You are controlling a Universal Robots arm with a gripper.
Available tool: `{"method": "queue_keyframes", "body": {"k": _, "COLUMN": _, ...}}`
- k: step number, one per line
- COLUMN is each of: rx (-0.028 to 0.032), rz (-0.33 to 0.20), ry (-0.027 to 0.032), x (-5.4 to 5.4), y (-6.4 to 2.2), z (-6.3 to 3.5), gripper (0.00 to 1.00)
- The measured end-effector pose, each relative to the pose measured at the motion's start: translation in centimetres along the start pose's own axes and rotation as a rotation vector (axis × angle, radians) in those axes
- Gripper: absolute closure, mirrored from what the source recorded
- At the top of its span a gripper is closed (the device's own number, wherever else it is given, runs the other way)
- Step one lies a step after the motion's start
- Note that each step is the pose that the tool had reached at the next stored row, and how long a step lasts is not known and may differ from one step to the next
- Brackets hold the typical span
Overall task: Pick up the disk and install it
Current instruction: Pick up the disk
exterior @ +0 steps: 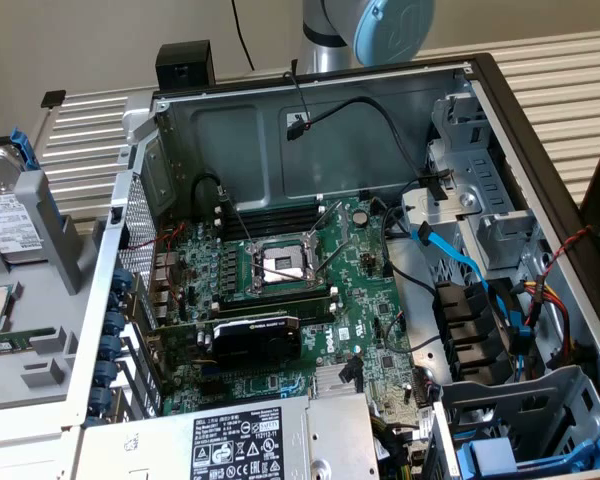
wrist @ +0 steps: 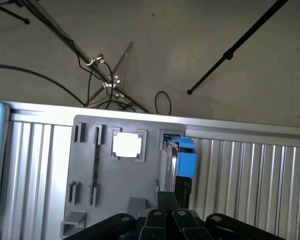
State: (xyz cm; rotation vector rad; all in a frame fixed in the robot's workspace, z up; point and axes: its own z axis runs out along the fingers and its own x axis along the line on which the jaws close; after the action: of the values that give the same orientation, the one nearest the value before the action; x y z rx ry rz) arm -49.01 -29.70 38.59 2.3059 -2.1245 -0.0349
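Ribbed table point(exterior: 570, 75): computer case point(exterior: 310, 130), grey tray point(exterior: 50, 300)

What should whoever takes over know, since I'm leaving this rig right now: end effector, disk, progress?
End effector: shut, gripping nothing, facing the grey tray.
Disk: standing on edge in its tray slot in its blue carrier, outside the open computer case, at the exterior view's left.
Done: nothing yet; the disk is not picked up.
Left: the pick-up and the install.
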Motion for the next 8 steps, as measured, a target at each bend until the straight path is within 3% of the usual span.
{"method": "queue_keyframes", "body": {"k": 5, "rx": -0.0002, "rz": -0.001, "ry": 0.0001, "x": -2.0, "y": -0.1, "z": 0.12, "gripper": 0.89}}
{"method": "queue_keyframes", "body": {"k": 8, "rx": -0.0002, "rz": -0.008, "ry": 0.0002, "x": -2.4, "y": 0.34, "z": 0.17, "gripper": 0.89}}
